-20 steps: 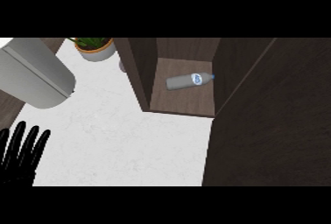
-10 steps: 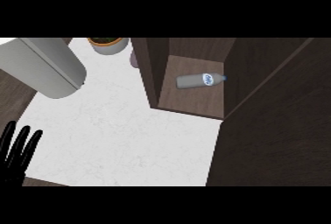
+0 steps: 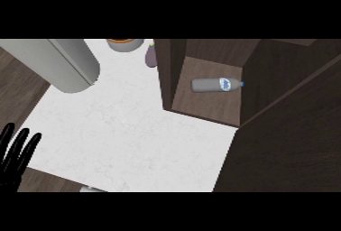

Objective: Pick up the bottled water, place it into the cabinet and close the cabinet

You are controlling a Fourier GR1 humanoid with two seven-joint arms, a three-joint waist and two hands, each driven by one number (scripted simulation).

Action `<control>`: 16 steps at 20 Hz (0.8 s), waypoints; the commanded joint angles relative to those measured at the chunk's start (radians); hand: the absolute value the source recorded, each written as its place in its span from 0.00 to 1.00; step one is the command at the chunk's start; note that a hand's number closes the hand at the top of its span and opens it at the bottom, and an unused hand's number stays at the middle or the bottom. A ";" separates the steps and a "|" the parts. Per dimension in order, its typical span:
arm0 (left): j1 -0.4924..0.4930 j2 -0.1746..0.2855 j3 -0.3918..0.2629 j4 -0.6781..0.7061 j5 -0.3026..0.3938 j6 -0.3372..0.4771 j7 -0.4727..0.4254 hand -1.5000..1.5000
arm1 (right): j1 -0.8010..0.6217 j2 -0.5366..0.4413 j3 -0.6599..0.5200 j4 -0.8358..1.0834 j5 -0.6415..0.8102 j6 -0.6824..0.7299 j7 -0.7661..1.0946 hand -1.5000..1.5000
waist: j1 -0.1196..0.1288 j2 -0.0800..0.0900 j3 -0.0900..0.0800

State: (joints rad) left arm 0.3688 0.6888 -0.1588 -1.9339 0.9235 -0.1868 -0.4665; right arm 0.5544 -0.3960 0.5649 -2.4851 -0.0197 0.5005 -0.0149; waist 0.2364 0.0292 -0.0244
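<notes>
Inside cabinet, bottled water lies sideways; left hand at left edge

bottled water lying inside cabinet

No readable text, not even on the bottled water

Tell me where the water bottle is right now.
In the head view, the clear plastic water bottle with a blue cap lies on its side inside the open dark wooden cabinet, at the upper right, beside the white counter.
</notes>
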 commanded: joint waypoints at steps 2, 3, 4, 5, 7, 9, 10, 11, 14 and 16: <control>-0.009 0.017 0.014 0.012 0.009 -0.016 0.010 0.00 | -0.147 -0.030 0.131 -0.017 0.052 0.079 0.105 1.00 | 0.032 0.003 -0.005; -0.011 0.011 0.007 0.006 0.005 -0.020 0.004 0.00 | -0.163 -0.016 0.135 -0.019 0.037 0.069 0.113 1.00 | 0.027 0.001 -0.005; -0.019 0.020 0.013 0.011 0.006 -0.021 0.011 0.00 | -0.166 -0.016 0.151 -0.018 0.027 0.069 0.124 1.00 | 0.012 0.001 -0.004; -0.008 0.024 0.018 0.011 0.014 -0.025 0.013 0.00 | -0.183 -0.014 0.138 -0.008 0.027 0.062 0.140 1.00 | 0.026 0.001 -0.004; -0.013 0.027 0.026 0.020 0.014 -0.026 0.012 0.00 | -0.209 -0.011 0.140 -0.003 0.026 0.057 0.161 1.00 | 0.017 0.000 -0.006; -0.021 0.031 0.038 0.037 0.027 -0.037 0.013 0.00 | -0.251 -0.013 0.140 0.007 0.024 0.067 0.179 1.00 | 0.015 0.004 -0.007; -0.019 0.028 0.029 0.030 0.021 -0.032 0.015 0.00 | -0.262 -0.012 0.140 0.016 0.025 0.067 0.190 1.00 | 0.018 0.002 -0.007; -0.025 0.037 0.039 0.032 0.026 -0.040 0.017 0.00 | -0.280 -0.017 0.133 0.011 0.019 0.072 0.201 1.00 | 0.017 0.003 -0.007; -0.027 0.035 0.043 0.038 0.028 -0.039 0.015 0.00 | -0.308 0.007 0.135 0.022 0.004 0.060 0.213 1.00 | 0.009 0.002 -0.006; -0.032 0.030 0.044 0.039 0.030 -0.041 0.011 0.00 | -0.326 0.018 0.121 0.023 -0.011 0.054 0.223 1.00 | 0.007 0.007 -0.007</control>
State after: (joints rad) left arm 0.3458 0.7205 -0.1207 -1.8995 0.9504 -0.2251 -0.4526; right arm 0.2869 -0.4298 0.5780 -2.4738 -0.0297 0.5705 0.1225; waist 0.2496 0.0320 -0.0305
